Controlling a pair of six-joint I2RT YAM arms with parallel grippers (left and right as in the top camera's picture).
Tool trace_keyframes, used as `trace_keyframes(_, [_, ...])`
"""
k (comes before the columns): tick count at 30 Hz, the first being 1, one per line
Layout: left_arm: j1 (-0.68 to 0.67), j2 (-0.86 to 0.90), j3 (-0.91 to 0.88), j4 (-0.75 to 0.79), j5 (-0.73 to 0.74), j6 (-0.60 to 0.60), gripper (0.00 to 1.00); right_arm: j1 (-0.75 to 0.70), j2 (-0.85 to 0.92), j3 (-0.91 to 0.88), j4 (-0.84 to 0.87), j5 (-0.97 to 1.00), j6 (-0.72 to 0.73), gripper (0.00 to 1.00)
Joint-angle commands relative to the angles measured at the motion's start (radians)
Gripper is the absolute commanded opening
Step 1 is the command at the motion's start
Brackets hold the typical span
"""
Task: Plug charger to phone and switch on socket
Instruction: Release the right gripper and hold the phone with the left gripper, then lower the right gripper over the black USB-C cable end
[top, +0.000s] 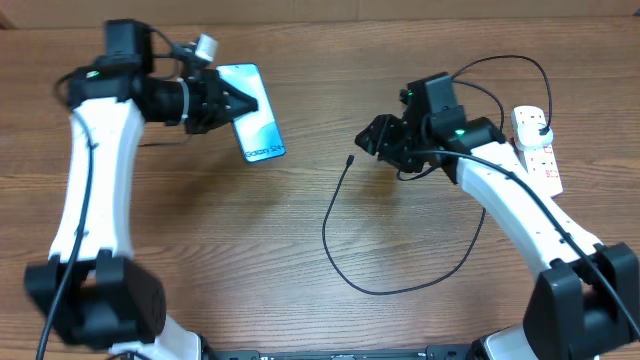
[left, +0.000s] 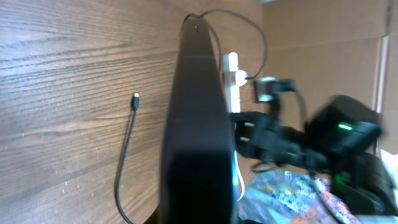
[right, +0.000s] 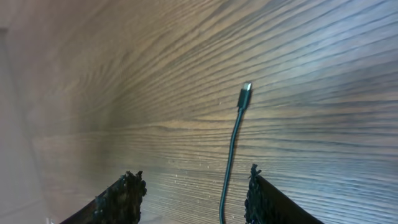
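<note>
Left gripper (top: 228, 100): clamped on phone (top: 258, 122), well left of socket (top: 535, 145), steadying its port for you.
Right gripper (top: 370, 140): fingers apart over charger (right: 232, 149) tip, left of socket, ready to pinch.

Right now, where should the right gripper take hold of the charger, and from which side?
The charger just behind its connector tip, from above, straddling it: it lies flat and straight there, in line with the open right gripper.
</note>
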Motion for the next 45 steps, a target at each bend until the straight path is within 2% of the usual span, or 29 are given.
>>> trace_keyframes(1, [0.028, -0.052, 0.012, -0.027, 0.043, -0.023, 0.04, 0.035, 0.087, 0.077, -0.002, 0.033, 0.004, 0.51])
trace_keyframes(8, [0.029, -0.037, 0.01, -0.024, -0.009, -0.101, 0.04, 0.053, 0.262, 0.223, -0.096, 0.086, 0.066, 0.42])
trace_keyframes(11, [0.029, -0.037, 0.008, -0.005, -0.063, -0.145, 0.04, 0.053, 0.305, 0.226, -0.096, 0.093, 0.1, 0.42])
trace_keyframes(22, [0.024, -0.037, 0.007, 0.05, -0.111, -0.207, 0.04, 0.078, 0.416, 0.225, -0.077, 0.085, 0.105, 0.42])
trace_keyframes(45, [0.024, -0.037, 0.005, 0.05, -0.116, -0.22, 0.05, 0.084, 0.428, 0.222, -0.076, 0.085, 0.105, 0.42])
